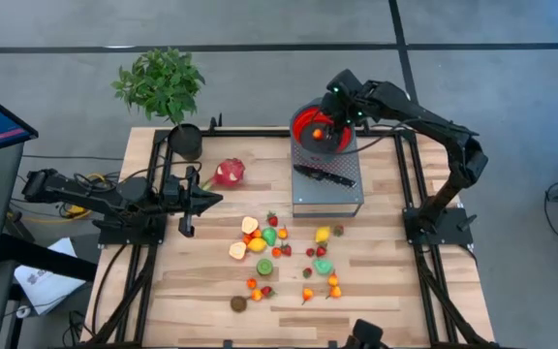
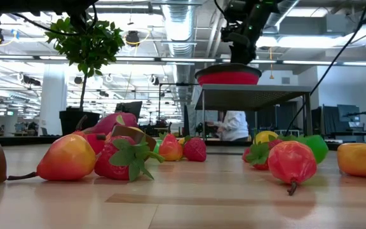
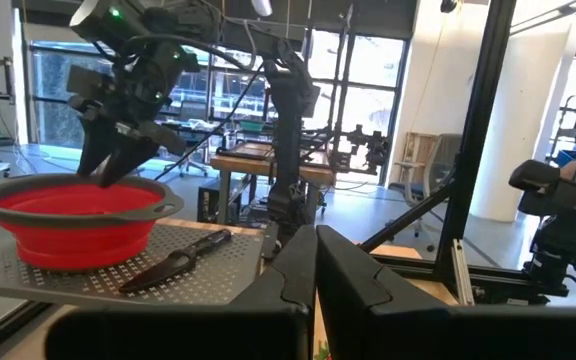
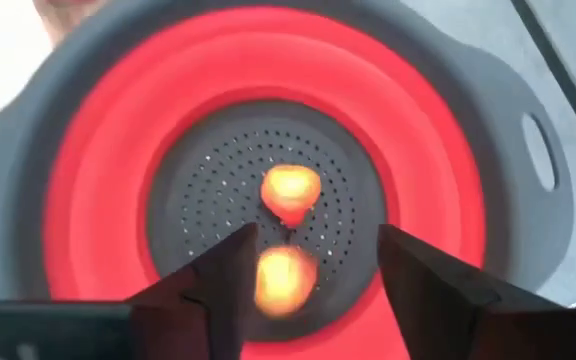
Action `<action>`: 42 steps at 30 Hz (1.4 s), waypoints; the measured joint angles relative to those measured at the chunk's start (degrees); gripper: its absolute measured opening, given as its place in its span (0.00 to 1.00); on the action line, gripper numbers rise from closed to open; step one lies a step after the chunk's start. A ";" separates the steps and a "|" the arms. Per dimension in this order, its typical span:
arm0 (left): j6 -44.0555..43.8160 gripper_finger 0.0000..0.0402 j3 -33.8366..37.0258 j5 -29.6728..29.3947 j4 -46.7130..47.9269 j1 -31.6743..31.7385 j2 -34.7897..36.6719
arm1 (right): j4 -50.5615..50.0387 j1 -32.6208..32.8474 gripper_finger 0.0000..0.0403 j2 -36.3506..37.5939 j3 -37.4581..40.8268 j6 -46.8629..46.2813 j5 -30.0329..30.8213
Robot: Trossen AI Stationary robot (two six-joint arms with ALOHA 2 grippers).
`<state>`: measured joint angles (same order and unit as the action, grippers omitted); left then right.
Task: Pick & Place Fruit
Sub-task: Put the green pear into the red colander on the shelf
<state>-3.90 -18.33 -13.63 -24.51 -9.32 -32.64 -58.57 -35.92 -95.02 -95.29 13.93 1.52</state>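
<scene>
From the high view, the right gripper hangs directly over the red bowl, which sits on a raised perforated platform beside a black-handled knife. An orange piece shows inside the bowl. Most of the fruit is scattered on the table, with the dragon fruit lying apart, so the task looks barely begun. The left gripper is held well above the table near the dragon fruit.

The low view shows the toy fruits along the tabletop, a red-yellow pear lying on its side, its long axis across the picture and its stem toward the brown fruit beside it, and a strawberry with leaves splayed. The bowl stands on the platform above them.

In the left wrist view, the left arm's fingers are pressed together with nothing between them.

In the right wrist view, the right gripper's jaws stand apart and empty over the bowl's grey centre, where two small orange-yellow pieces lie (too blurred to judge their axes).
</scene>
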 joint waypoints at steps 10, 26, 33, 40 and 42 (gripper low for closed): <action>0.00 0.01 0.00 0.00 0.00 0.02 0.00 | -6.18 2.17 0.51 0.16 -6.00 -0.21 0.02; 0.00 0.01 0.00 0.00 0.00 0.02 0.00 | -26.25 10.48 0.05 0.95 -9.23 -3.38 -0.17; 0.00 0.01 0.00 0.00 0.00 0.02 0.00 | -27.80 17.05 0.03 7.46 -9.25 -9.03 -0.20; 0.00 0.01 0.00 0.00 0.00 0.02 0.02 | -26.67 25.32 0.03 15.16 -7.73 -18.54 -0.19; 0.00 0.01 0.00 0.00 0.00 0.02 0.00 | -25.21 27.83 0.02 16.91 -6.84 -21.50 -0.18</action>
<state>-3.90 -18.33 -13.63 -24.51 -9.30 -32.64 -83.78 -8.10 -78.11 -102.12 -7.57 1.34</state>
